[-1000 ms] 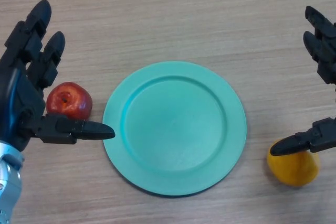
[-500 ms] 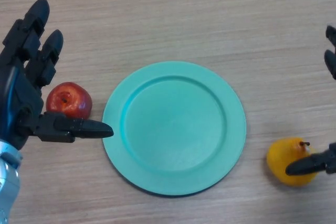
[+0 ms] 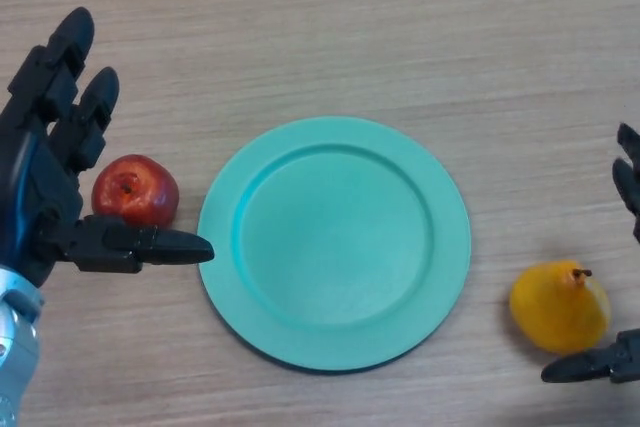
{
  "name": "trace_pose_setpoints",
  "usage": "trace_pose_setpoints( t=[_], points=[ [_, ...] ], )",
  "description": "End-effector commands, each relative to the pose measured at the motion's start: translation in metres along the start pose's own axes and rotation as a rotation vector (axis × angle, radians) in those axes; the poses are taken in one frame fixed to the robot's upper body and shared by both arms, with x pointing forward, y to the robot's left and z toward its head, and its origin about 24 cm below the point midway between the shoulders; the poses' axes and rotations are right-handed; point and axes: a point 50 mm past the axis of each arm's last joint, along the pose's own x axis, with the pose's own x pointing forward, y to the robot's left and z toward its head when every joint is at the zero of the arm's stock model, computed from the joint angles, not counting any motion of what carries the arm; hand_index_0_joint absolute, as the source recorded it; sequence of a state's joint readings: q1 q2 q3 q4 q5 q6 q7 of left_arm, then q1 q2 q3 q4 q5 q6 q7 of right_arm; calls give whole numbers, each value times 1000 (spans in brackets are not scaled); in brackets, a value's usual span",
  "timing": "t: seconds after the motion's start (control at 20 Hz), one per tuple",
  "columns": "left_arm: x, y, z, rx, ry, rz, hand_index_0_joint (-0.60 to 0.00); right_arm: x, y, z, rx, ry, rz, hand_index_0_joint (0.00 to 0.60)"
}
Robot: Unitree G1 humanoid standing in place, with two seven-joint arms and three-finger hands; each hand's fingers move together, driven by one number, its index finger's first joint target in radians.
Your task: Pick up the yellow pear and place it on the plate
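The yellow pear (image 3: pixel 558 305) lies on the wooden table to the right of the teal plate (image 3: pixel 334 241), its stem pointing up and right. My right hand (image 3: pixel 598 363) shows only at the right edge: its thumb lies just below the pear and its fingers are up at the edge, spread apart and not touching the fruit. The plate holds nothing. My left hand (image 3: pixel 45 187) hovers open at the left, fingers straight.
A red apple (image 3: pixel 135 190) sits just left of the plate, between my left hand's fingers and thumb without being held.
My right hand has pulled back down and to the right, uncovering the whole pear. The pear, plate, apple and left hand have stayed put.
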State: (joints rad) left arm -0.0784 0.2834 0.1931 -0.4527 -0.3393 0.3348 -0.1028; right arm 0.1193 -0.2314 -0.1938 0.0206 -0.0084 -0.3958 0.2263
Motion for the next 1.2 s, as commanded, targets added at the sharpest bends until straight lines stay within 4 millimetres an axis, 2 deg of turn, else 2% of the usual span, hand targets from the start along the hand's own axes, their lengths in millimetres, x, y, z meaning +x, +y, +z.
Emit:
trace_pose_setpoints(
  t=[0.05,0.25,0.4,0.6,0.65,0.75,0.85,1.2],
  points=[
    [-1,7,38,92,-227,33,0,4,-16,25,-37,-223,-97,0],
    [-1,7,39,104,-232,34,0,12,-10,5,-43,-199,-123,0],
    [-1,8,38,92,-235,46,0,12,6,-16,-67,-157,-74,0],
    [-2,13,40,74,-215,59,0,12,9,-27,-69,-114,-87,0],
    [-2,13,40,75,-215,59,0,12,9,-28,-74,-109,-89,100],
    [-3,14,40,76,-215,62,0,11,6,-34,-92,-43,-113,399],
    [-5,17,39,77,-211,70,0,13,1,-38,-73,16,-155,600],
    [-4,14,36,77,-197,62,0,15,-7,-23,44,35,-184,600]
  ],
)
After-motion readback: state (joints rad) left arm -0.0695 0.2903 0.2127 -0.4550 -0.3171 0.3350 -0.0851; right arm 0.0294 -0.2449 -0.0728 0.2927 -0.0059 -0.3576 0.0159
